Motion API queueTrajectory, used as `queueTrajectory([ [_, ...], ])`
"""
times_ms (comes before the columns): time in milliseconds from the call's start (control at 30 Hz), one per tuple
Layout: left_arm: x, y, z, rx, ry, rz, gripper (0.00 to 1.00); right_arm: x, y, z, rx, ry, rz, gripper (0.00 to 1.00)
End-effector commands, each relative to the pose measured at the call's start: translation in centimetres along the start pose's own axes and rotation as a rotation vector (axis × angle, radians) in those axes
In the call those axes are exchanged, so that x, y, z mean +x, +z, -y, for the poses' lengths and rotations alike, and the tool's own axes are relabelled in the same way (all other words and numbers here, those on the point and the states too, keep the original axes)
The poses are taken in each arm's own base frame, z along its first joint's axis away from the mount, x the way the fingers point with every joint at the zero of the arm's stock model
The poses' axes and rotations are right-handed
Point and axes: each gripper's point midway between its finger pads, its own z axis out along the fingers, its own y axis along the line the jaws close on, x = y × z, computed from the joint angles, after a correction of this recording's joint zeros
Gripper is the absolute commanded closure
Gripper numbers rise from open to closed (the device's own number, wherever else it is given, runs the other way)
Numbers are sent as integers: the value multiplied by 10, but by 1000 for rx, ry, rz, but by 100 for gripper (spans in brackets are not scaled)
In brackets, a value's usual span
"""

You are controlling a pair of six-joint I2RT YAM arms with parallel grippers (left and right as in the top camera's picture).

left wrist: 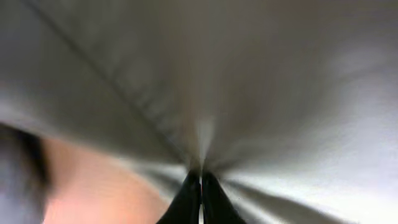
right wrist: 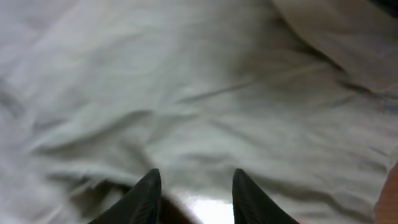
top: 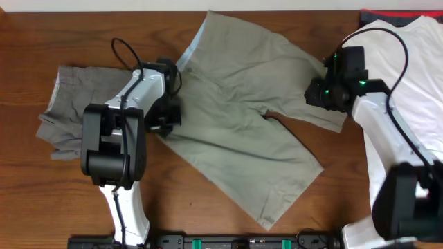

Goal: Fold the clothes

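- Across the middle of the wooden table (top: 41, 28) lie the light khaki trousers (top: 242, 117), spread flat and set on a diagonal. The waistband points to the far left and the two legs splay toward the near right.
- No fold shows in them yet. Both legs lie apart in a single layer with only loose creases, so I judge the fold of this garment to be at its very start.
- Grey trousers (top: 76, 90) sit at the left edge, partly behind the left arm. They look folded into a rough rectangle.
- A white T-shirt (top: 415, 62) lies at the far right under the right arm, not neatly folded as far as can be seen. The khaki trousers and the T-shirt seem left to do.
- At the trousers' left edge, the left gripper (left wrist: 200, 179) has its fingers pressed together on a pinch of khaki cloth, with creases fanning out from the tips.
- At the right-hand leg's edge, the right gripper (right wrist: 194, 183) holds nothing.
- Its dark fingers (right wrist: 149, 190) stand well apart, over the khaki cloth. Whether they touch it cannot be told.
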Motion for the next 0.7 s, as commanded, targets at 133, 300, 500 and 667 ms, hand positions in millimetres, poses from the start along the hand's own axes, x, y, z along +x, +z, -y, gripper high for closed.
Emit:
queueTrajectory([
  [133,20,1,-26,-118,-145,-63,94,-4,61,26,91,67,3,68],
  [300,24,1,-28,-126,-151,-78,94,-19,81,56,216,78,81,69],
  [500,20,1,-26,-118,-160,-61,94,-34,102,104,287,195,152,73],
  [667,18,1,-25,-113,-150,-52,94,-39,129,105,118,246,145,76],
])
